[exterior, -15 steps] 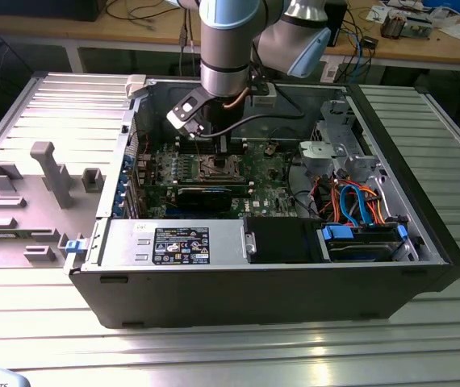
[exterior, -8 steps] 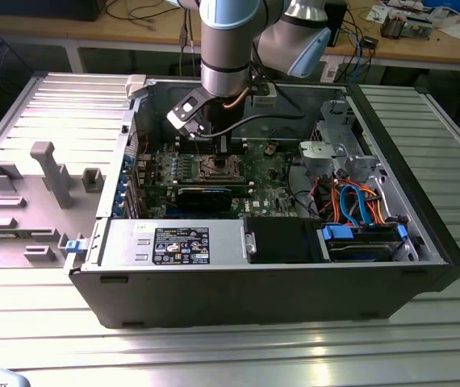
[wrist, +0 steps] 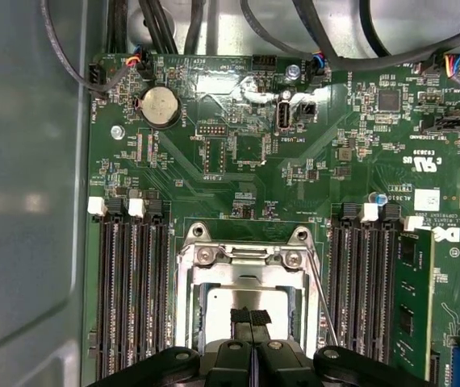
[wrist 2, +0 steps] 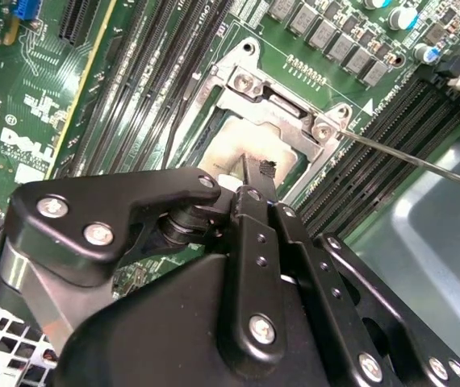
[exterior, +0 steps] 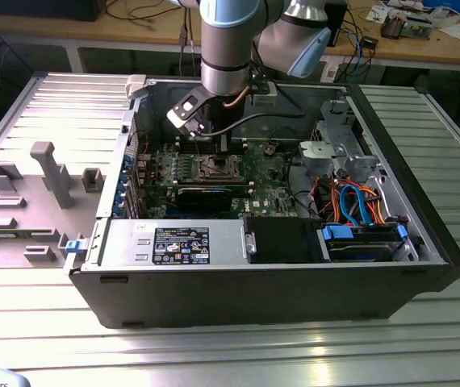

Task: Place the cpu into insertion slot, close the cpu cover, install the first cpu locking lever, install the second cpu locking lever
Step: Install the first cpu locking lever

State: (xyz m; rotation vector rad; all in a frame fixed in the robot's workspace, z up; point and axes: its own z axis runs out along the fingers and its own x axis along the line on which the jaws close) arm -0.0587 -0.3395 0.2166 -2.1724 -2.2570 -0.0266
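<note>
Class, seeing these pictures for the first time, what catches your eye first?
The big robot arm reaches down into the open computer case in the exterior view. In both wrist views its black end effector hangs just above the metal cpu cover on the green motherboard.

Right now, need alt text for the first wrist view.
The black claw, tips together, sits over the window of the grey cpu cover on a green motherboard. Memory slots flank the socket on both sides, with a coin battery further off.
</note>
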